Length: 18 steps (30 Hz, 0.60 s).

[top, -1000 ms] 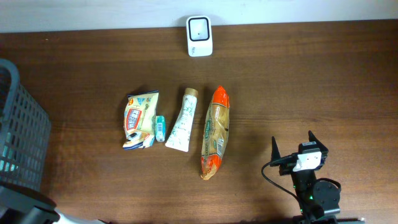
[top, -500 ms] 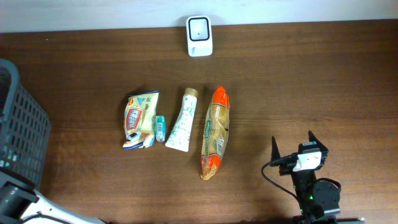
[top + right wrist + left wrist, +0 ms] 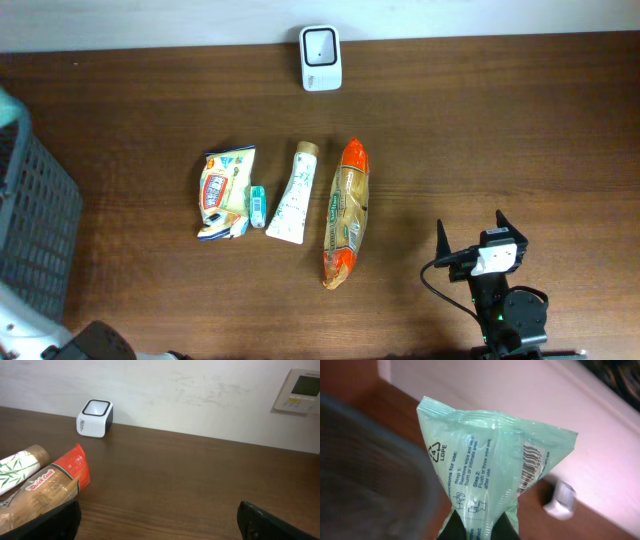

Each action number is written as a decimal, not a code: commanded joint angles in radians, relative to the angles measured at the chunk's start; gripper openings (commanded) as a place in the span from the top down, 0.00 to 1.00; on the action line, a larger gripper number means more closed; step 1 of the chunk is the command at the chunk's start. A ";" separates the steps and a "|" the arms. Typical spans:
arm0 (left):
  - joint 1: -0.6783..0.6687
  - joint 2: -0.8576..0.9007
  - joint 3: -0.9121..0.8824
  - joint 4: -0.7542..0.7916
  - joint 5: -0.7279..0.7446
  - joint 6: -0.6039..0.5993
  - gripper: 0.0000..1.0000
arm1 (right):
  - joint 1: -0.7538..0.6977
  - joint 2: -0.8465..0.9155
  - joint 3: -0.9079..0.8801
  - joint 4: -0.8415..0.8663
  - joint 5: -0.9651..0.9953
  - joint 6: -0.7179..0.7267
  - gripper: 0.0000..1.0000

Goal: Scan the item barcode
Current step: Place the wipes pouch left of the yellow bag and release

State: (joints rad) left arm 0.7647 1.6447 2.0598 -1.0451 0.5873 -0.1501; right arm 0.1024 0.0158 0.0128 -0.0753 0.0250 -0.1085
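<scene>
Left gripper [image 3: 475, 527] jaws pinch the green pouch [image 3: 485, 465] by its lower end, aloft by the left basket [image 3: 35, 230], barcode [image 3: 531, 467] exposed (likely for the far scanner [image 3: 321, 45]); right gripper [image 3: 470, 232] jaws stand spread.

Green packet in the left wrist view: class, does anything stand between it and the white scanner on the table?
Nothing visible does. The green packet, pinched in the left fingers, sees the scanner past its right edge, only bare table between. The row of groceries lies in the table's middle, aside from that line.
</scene>
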 commanded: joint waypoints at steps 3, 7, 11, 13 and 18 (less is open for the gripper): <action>-0.472 0.042 -0.032 -0.333 -0.550 0.099 1.00 | -0.005 -0.006 -0.007 -0.004 0.009 0.000 0.02; -0.579 0.090 -0.336 -0.254 -0.591 0.087 1.00 | -0.005 -0.006 -0.007 -0.004 0.009 0.000 0.02; -0.579 0.090 -0.655 -0.022 -0.592 0.084 1.00 | -0.005 -0.006 -0.007 -0.004 0.009 0.000 0.02; -0.579 0.090 -0.768 0.095 -0.592 0.084 0.98 | -0.005 -0.007 -0.007 -0.004 0.009 0.000 0.01; -0.579 0.090 -0.827 0.177 -0.592 0.084 0.03 | -0.005 -0.007 -0.007 -0.004 0.009 0.000 0.01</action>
State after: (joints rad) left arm 0.1844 1.7451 1.2415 -0.8814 -0.0010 -0.0689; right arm 0.1024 0.0158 0.0128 -0.0753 0.0254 -0.1085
